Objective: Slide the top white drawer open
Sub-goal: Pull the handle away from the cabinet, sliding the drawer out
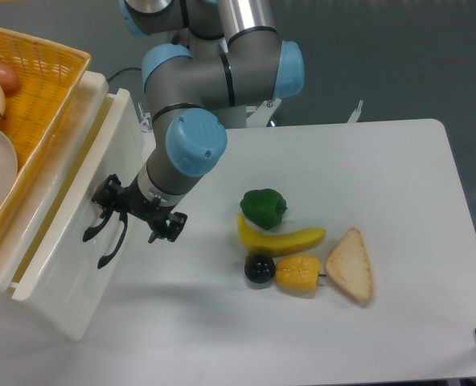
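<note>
The top drawer (69,201) sits at the left of the frame, part of a small white cabinet (61,297) — its front stands out from the cabinet body, with a narrow gap showing along its upper edge. Its curved black handle (93,227) is at the gripper (137,213), whose black fingers reach in around the handle's upper end; whether they are clamped on it or merely hooked there I cannot tell. Just below lies the lower drawer's handle (112,245). The arm (194,88) comes down from the top centre, grey with blue joint caps.

A yellow basket (41,76) rests on the cabinet top at upper left, holding pale round items. On the white table (383,161), centre right, lie a green pepper (264,207), a banana (280,239) touching it below, a black ball (260,269), a yellow piece (298,273) beside that, and a bread wedge (350,265) — all well apart from the cabinet.
</note>
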Controlling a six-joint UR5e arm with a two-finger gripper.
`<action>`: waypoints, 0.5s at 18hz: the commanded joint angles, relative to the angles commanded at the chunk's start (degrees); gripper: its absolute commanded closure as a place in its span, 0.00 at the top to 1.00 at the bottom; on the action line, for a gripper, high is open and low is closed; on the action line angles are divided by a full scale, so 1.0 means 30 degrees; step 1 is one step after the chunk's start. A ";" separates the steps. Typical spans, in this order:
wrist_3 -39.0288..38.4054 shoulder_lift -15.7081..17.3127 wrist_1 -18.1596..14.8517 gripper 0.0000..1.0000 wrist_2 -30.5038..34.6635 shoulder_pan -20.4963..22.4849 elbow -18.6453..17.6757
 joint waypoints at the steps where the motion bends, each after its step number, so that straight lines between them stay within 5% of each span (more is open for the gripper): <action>1: 0.0000 0.0000 0.0000 1.00 0.0000 0.0000 0.0029; 9: 0.0146 -0.0029 0.0029 1.00 0.1025 0.0029 0.0234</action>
